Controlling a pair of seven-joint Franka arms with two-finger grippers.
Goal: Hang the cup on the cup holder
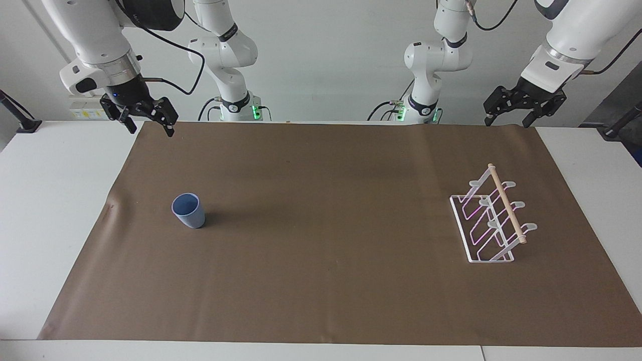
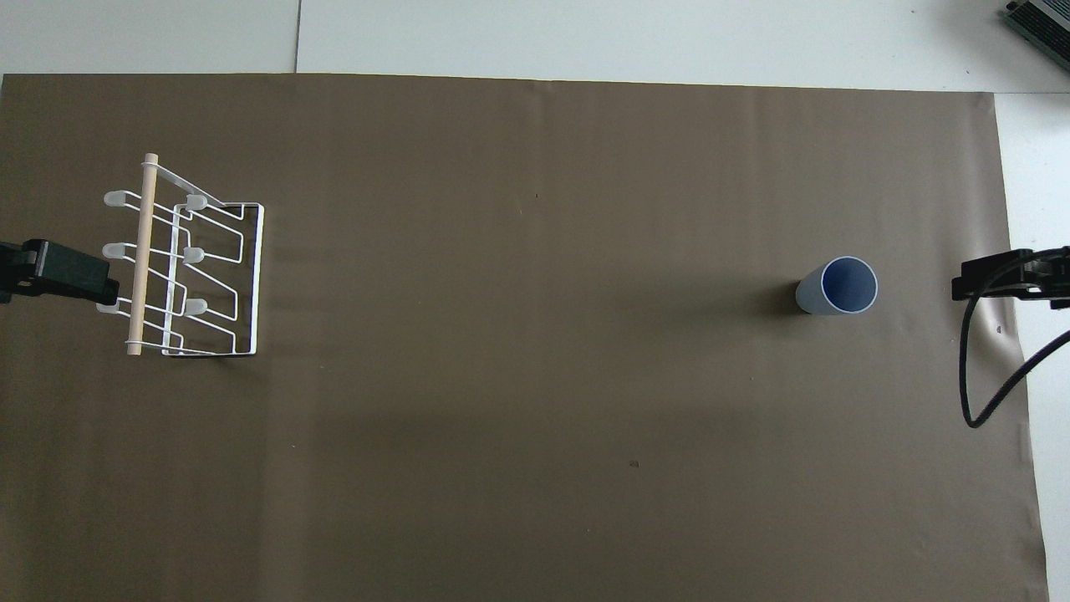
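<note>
Your right gripper (image 1: 150, 123) hangs with its fingers spread and nothing between them, raised over the brown mat (image 1: 321, 281) at the right arm's end. Your left gripper (image 1: 509, 119) is likewise open and empty, up over the mat at the left arm's end; both arms wait. In the facing view, the cup (image 1: 189, 210) stands upright at about nine o'clock from the mat's centre, mouth up. The cup holder (image 1: 489, 220) sits at about three o'clock, well apart from the cup, its wooden dowel (image 1: 507, 203) across the top, no cup on its prongs.
</note>
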